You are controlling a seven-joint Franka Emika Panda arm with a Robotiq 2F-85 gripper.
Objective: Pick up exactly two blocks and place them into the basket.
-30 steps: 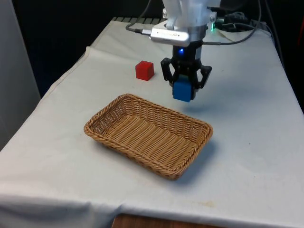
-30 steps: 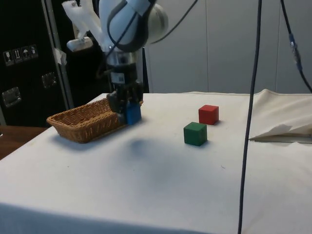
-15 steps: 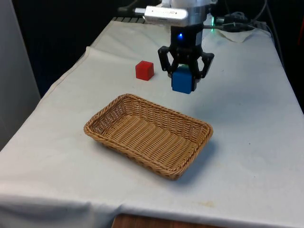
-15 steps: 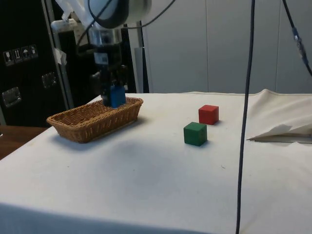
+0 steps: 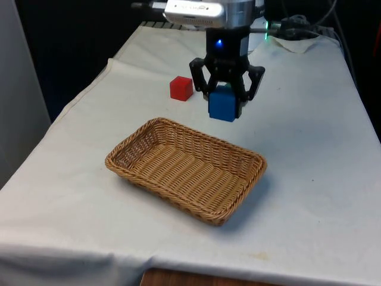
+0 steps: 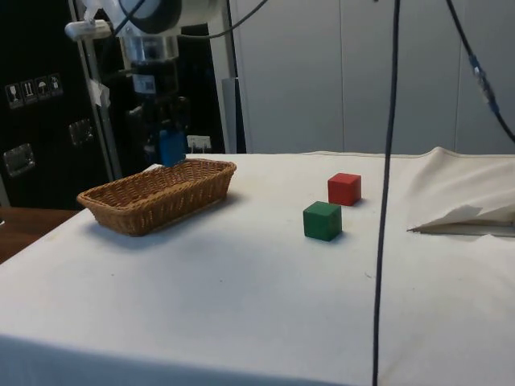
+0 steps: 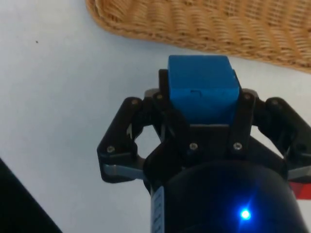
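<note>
Pincer [image 5: 225, 102] of mine clamps the small blue cube [image 5: 224, 104] above the cloth, beside the empty woven wicker basket [image 5: 186, 168]; both placements remain.

The front view looks down from above the table's near end, along the white cloth-covered table [image 5: 309, 179] toward black curtains. The side view sits low at the table's edge, looking across it toward dark cabinets. Both share the rectangular woven wicker basket [image 5: 186, 168] [image 6: 157, 193], the small red cube [image 5: 181, 88] [image 6: 344, 189] and the black two-finger gripper [image 5: 225, 102] [image 6: 165, 145]. The wrist view looks closely past the gripper [image 7: 201, 104] at the basket's rim [image 7: 204, 29].
</note>
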